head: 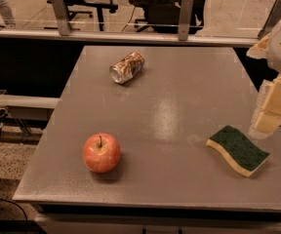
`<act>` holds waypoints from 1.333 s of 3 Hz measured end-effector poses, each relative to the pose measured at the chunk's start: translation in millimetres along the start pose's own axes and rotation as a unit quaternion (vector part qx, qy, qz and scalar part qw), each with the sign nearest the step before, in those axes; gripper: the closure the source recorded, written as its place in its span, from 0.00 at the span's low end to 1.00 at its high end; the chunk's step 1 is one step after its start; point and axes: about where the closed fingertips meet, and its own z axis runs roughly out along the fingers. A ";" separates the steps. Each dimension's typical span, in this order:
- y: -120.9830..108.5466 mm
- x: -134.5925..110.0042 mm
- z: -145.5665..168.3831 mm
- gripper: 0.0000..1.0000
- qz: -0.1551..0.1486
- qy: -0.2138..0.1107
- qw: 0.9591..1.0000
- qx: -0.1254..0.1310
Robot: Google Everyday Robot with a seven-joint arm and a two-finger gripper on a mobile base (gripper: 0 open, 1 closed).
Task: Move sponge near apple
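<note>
Nothing of the task looked done yet: the sponge (238,149) lay at the table's (179,82) right front, well apart from the apple (101,152) at front left, while the gripper (269,117) hung well above the sponge's height, spread open.

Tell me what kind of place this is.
Probably an office or lab test area: a plain grey table by a glass railing on metal posts, rolling office chairs beyond. The gripper hangs at the right edge, well above the sponge's height.
</note>
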 end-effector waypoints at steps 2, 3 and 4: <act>1.0 -1.2 0.5 0.00 -0.005 -0.002 1.000 -0.009; 9.3 1.1 16.0 0.00 -0.016 -0.003 0.999 -0.041; 20.0 10.6 35.4 0.00 -0.013 0.006 0.998 -0.064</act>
